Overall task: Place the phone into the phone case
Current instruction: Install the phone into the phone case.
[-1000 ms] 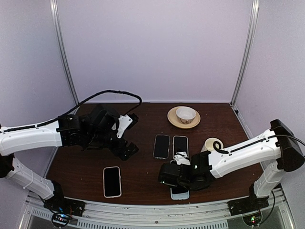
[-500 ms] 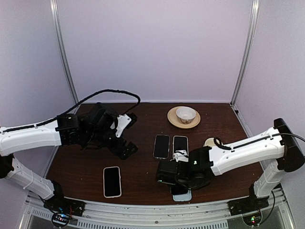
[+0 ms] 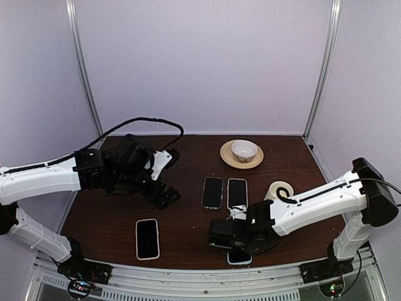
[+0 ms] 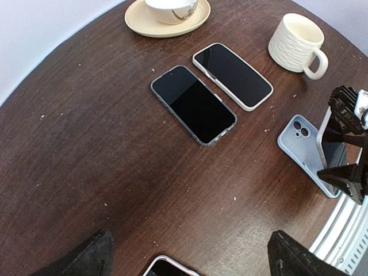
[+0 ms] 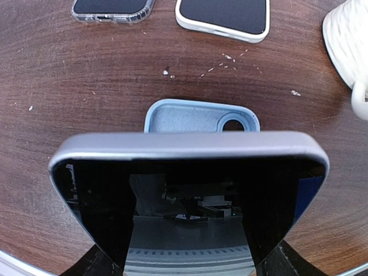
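My right gripper point(image 3: 240, 239) is shut on a silver-edged phone point(image 5: 190, 195), holding it by its long sides, tilted over the light blue phone case point(image 5: 198, 118). The case lies open side up on the table near the front edge; it also shows in the top view point(image 3: 240, 257) and the left wrist view point(image 4: 305, 146). In the left wrist view the held phone point(image 4: 330, 152) stands on edge over the case. My left gripper point(image 3: 164, 179) is open and empty above the table's left half, well apart from the case.
Two cased phones point(image 3: 212, 192) point(image 3: 237, 191) lie side by side mid-table. A third phone point(image 3: 147, 238) lies at front left. A white mug point(image 3: 277, 190) stands at the right, and a bowl on a saucer point(image 3: 242, 152) at the back.
My right gripper has turned and drawn the phone back toward the front edge over the blue case. The left arm has barely moved.
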Motion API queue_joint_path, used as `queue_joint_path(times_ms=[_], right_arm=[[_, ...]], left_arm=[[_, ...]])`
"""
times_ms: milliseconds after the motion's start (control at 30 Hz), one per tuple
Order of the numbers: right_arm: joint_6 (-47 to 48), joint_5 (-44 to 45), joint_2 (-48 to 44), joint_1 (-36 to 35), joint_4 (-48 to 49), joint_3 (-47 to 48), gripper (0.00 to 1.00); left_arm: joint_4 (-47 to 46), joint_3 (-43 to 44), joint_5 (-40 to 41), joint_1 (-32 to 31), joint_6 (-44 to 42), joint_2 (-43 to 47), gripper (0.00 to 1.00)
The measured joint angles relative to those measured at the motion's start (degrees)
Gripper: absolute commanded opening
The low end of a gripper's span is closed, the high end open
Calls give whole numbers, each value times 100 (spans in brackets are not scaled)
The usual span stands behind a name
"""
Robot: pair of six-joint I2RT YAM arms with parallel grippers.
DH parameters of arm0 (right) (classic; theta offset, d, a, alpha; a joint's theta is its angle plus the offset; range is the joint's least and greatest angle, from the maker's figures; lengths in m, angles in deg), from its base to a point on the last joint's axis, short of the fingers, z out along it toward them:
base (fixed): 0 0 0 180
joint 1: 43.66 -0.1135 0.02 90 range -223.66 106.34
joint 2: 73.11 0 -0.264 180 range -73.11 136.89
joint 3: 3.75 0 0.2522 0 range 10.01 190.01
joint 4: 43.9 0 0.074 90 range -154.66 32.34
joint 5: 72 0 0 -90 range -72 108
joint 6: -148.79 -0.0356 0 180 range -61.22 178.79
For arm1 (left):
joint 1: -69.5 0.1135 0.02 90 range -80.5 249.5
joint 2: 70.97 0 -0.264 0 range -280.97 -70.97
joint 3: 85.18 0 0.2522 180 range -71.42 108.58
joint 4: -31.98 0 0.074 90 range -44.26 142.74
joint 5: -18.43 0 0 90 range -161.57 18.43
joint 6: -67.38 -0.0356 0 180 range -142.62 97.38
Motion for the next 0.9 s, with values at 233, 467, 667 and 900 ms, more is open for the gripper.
queue_joint_path(times_ms=[233, 467, 667, 900], right_arm=[[-13, -96, 4, 59, 240, -149, 0], [-35, -184, 63, 155, 330, -186, 31], [-129, -199, 232, 225, 326, -151, 60], [-181, -199, 249, 238, 321, -151, 84]], left_arm=[[4, 0, -98, 87, 4, 0, 98], [48, 0, -219, 173, 55, 0, 98], [68, 0, -308, 212, 94, 0, 98], [79, 0, -402, 282, 140, 0, 98]])
